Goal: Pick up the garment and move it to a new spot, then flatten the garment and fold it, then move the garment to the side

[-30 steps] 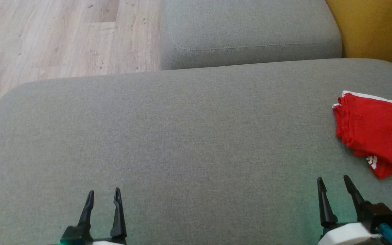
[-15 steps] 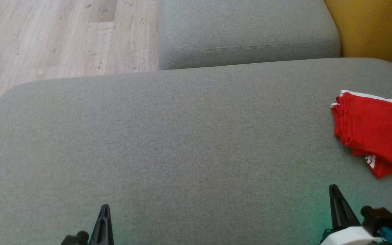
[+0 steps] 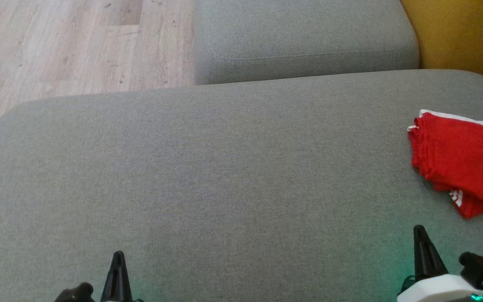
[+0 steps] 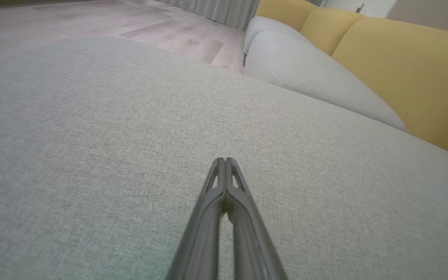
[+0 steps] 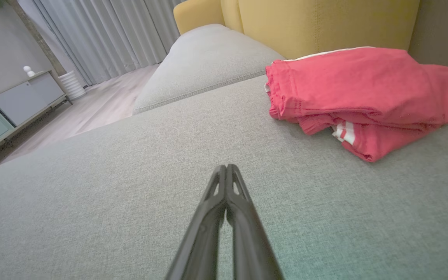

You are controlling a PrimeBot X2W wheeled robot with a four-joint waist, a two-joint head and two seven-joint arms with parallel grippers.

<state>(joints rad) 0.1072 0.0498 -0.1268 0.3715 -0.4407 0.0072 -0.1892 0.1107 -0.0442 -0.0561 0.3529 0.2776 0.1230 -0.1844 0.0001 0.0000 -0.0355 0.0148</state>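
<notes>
Rightward, folded garment (image 3: 461,161) on cushion (image 3: 224,167), yellow backrest (image 3: 459,33) behind, left pincer (image 4: 225,160) and right pincer (image 5: 226,167) clenched

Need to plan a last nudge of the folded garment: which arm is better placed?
Probably right: the right end effector sits near the red garment; the left end effector is far across the grey cushion.
</notes>
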